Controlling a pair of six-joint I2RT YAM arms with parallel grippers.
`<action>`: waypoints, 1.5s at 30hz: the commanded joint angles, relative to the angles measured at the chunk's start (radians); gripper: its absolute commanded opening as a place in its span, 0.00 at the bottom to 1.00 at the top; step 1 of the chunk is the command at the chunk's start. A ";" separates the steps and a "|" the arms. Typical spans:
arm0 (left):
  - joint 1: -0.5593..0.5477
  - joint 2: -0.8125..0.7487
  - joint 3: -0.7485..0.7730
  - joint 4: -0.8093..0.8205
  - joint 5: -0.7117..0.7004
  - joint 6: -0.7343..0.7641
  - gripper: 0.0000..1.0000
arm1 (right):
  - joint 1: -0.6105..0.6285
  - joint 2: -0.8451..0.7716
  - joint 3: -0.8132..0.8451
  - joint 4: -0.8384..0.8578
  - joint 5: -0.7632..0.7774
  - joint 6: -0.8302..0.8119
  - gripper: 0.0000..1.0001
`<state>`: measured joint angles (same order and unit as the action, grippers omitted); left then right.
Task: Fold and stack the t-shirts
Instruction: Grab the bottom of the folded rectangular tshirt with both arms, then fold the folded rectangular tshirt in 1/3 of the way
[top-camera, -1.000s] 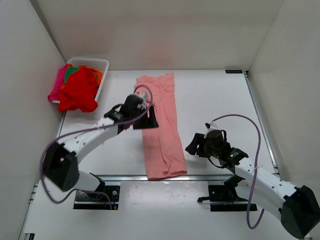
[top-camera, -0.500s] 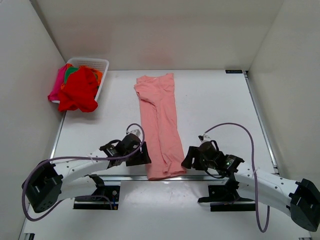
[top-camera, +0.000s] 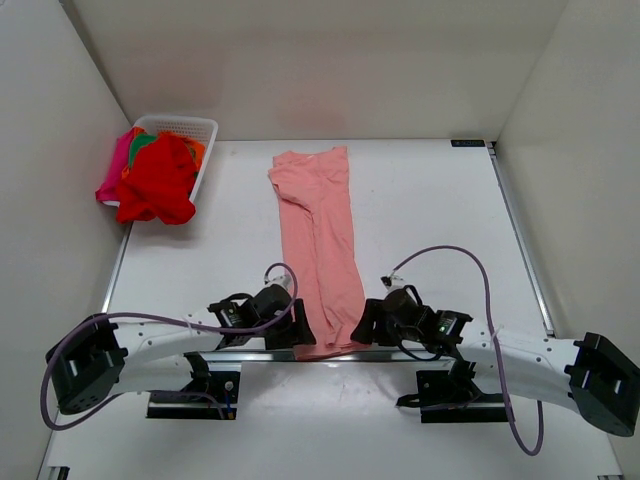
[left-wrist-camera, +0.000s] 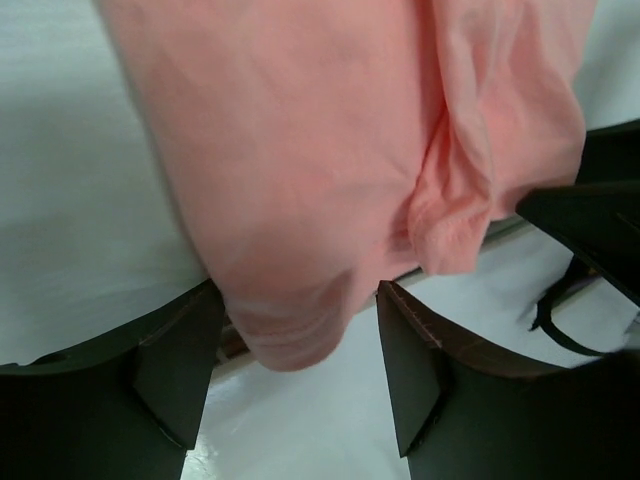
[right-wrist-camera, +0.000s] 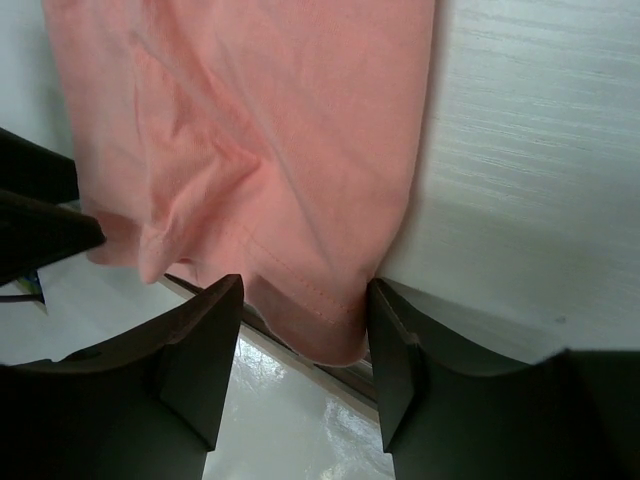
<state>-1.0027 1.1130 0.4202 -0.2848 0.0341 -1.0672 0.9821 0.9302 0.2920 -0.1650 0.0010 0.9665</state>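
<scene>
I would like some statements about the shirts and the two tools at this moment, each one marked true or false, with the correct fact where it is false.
1. The pink shirt lies on the table as a long narrow strip. True.
2. The red shirt lies flat next to the pink shirt. False: it hangs over the basket at the far left.
3. The left tool and the right tool are at the near end of the pink shirt. True.
4. The left tool is shut with nothing inside. False: its fingers are apart, with a corner of the pink shirt between them.
</scene>
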 joint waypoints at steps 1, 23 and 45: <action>-0.030 0.011 0.002 -0.007 0.029 -0.034 0.73 | 0.023 0.013 -0.014 -0.070 0.011 0.021 0.49; 0.059 -0.409 -0.066 -0.281 0.101 -0.110 0.01 | 0.054 -0.025 0.100 -0.202 -0.179 -0.021 0.00; 0.650 0.298 0.572 -0.220 0.339 0.372 0.12 | -0.542 0.576 0.757 -0.258 -0.546 -0.565 0.00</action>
<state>-0.3923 1.3800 0.9318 -0.5182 0.3325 -0.7673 0.4492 1.4612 0.9791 -0.4404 -0.5018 0.4633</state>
